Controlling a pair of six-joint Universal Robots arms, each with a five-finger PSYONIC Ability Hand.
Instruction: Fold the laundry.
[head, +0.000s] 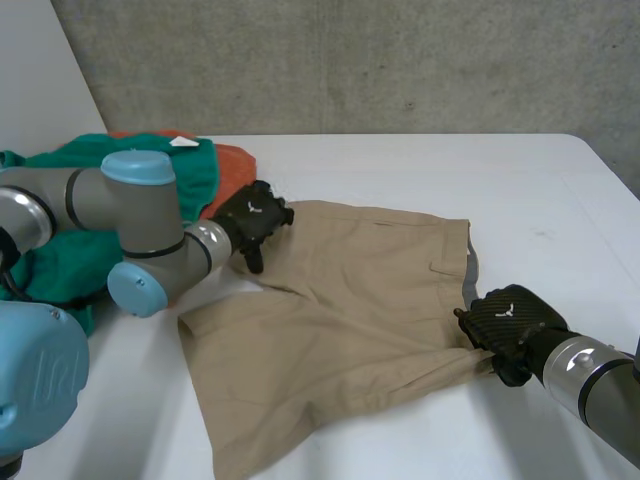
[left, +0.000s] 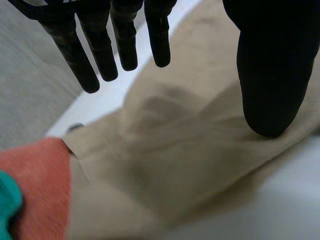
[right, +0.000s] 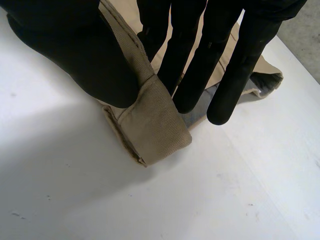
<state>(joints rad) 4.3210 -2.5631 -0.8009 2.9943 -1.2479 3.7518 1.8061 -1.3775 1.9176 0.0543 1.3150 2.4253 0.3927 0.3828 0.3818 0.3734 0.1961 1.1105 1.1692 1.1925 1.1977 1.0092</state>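
On the white table (head: 520, 180), seen from the head camera, tan shorts (head: 340, 300) lay spread out. The left hand (head: 252, 215) was at their far left edge beside a pile of green and orange clothes (head: 60, 260), the right hand (head: 510, 320) at their near right corner. From the left wrist, straight, relaxed fingers (left: 125, 45) hung over the cloth, gripping nothing. From the right wrist, thumb and fingers (right: 190, 65) pinched a folded corner of the shorts.

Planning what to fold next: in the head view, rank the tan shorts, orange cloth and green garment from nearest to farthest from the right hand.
1. The tan shorts: nearest, their edge pinched in the right hand.
2. The orange cloth: across the table, past the shorts' far corner.
3. The green garment: farthest, heaped beyond the orange cloth.
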